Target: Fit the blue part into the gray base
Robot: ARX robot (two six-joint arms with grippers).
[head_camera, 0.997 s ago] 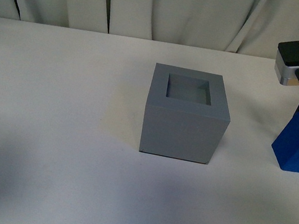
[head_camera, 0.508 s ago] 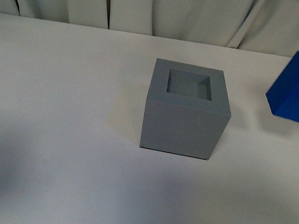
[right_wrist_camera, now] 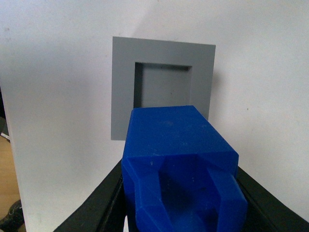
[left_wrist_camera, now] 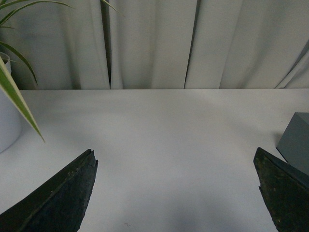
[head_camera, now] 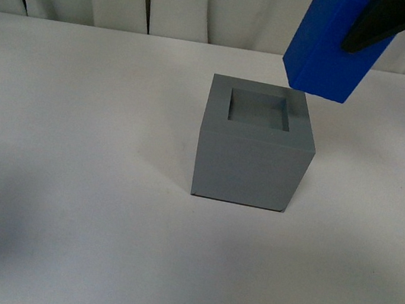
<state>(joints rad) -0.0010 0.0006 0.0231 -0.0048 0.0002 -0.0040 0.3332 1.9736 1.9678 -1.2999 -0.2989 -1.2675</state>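
Note:
The gray base stands mid-table, its square recess facing up and empty. My right gripper is shut on the blue part and holds it tilted in the air, above and just behind-right of the base. In the right wrist view the blue part sits between my dark fingers, with the gray base and its recess below it. My left gripper is open and empty over bare table; a corner of the gray base shows at that view's edge.
White table with a pale curtain behind it. A white pot with green leaves stands at the table's far left in the left wrist view.
My right gripper has lifted the blue part from table level at the right and carried it up and left, to above the base's back right corner. The base has not moved.

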